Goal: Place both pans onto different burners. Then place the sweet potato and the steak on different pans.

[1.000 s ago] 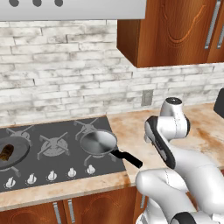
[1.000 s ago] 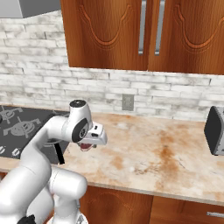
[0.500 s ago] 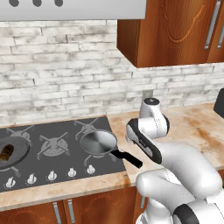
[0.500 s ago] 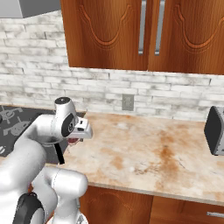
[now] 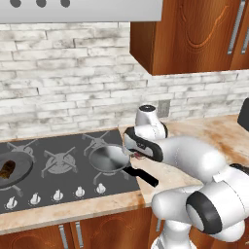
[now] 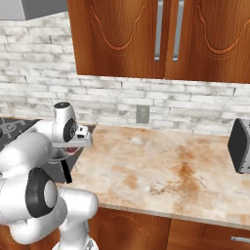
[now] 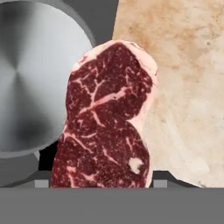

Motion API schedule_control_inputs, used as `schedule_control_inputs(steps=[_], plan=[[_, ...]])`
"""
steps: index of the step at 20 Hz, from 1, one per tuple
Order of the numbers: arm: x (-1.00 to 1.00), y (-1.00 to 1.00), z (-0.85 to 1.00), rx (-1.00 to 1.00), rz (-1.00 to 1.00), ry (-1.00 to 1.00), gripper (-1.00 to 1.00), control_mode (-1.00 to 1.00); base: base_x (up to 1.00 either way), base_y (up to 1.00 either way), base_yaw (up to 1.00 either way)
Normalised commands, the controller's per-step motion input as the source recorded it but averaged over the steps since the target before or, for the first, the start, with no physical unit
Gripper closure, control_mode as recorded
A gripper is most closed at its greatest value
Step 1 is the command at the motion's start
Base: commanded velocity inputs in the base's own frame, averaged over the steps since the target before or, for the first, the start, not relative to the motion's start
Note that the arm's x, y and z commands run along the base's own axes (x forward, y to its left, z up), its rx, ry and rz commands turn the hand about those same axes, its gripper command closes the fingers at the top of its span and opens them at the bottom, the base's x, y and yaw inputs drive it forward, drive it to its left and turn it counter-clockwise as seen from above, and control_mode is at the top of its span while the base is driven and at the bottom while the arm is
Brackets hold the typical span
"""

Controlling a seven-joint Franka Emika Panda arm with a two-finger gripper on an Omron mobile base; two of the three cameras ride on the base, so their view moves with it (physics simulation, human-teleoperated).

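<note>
My hand camera puts the steak (image 7: 107,122) up close, red with white marbling, pinched in my closed gripper (image 7: 100,181) above the steel pan's (image 7: 33,83) rim and the counter (image 7: 183,87). From the left base camera, that pan (image 5: 109,159) sits on a right-hand burner (image 5: 99,141), the skillet (image 5: 14,168) holds the sweet potato (image 5: 8,168) at far left, and my arm bends low over the cooktop's (image 5: 58,172) edge.

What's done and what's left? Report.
Done: both pans sit on burners, the skillet holding the sweet potato, the steel pan empty. In hand: the gripper carries the steak beside that pan. Left: set the steak in it.
</note>
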Motion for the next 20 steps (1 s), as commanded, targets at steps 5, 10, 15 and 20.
schedule_control_inputs(steps=[5, 10, 15, 20], plan=[[0.28, 0.68, -0.01, 0.01, 0.05, 0.08, 1.0, -1.0, 0.0, 0.0, 0.0], [0.4, 0.59, -0.1, 0.0, 0.0, 0.0, 1.0, -1.0, 0.0, 0.0, 0.0], [0.23, 0.27, -0.27, 0.0, 0.0, 0.0, 1.0, -1.0, 0.0, 0.0, 0.0], [0.1, 0.11, -0.23, 0.0, 0.0, 0.0, 1.0, -1.0, 0.0, 0.0, 0.0]])
